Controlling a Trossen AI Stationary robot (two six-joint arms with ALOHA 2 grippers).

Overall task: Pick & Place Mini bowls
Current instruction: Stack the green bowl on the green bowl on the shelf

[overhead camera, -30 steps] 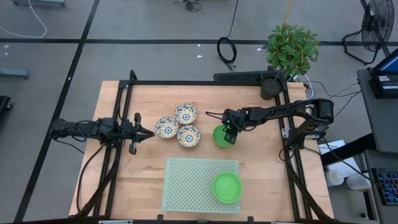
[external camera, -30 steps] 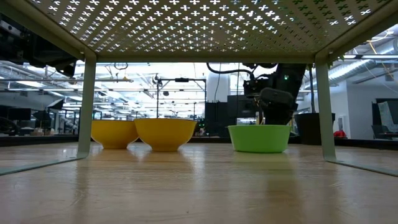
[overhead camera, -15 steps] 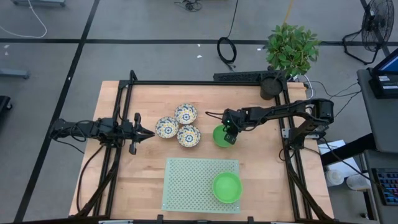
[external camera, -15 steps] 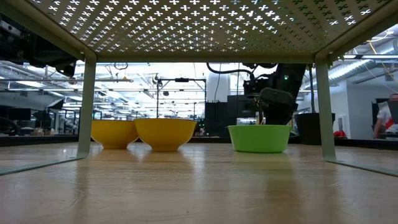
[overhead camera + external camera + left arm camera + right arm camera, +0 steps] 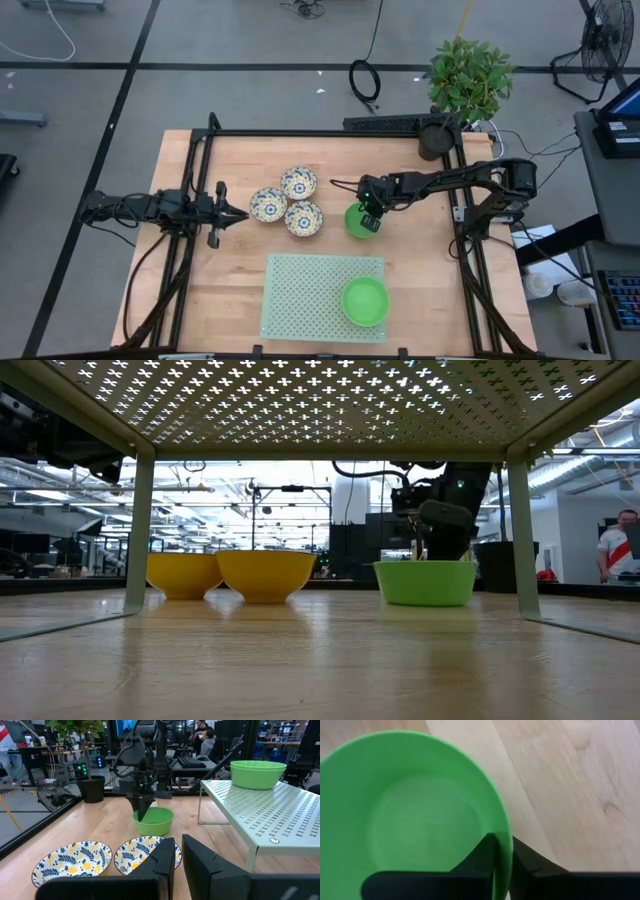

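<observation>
Table [image 5: 200, 290]: wooden, arms at its left and right edges.
Raised perforated stand: near edge, two stacked green bowls [image 5: 364, 300] on top.
Patterned bowls [image 5: 285, 201]: three clustered mid-table.
Right gripper [image 5: 371, 222]: pinching the rim of another green bowl [image 5: 354, 222] (centre).
Left gripper [image 5: 238, 213]: fingers nearly together, empty, left of the cluster.

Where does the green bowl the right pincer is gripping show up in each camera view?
High view: green bowl mid-table, right of the three patterned bowls, right pincer on its rim.
Low view: right of centre, on the table.
Left wrist view: centre, behind the patterned bowls.
Right wrist view: fills the left, rim between the fingers.
Shared landmark: the right pincer on its rim.
</observation>
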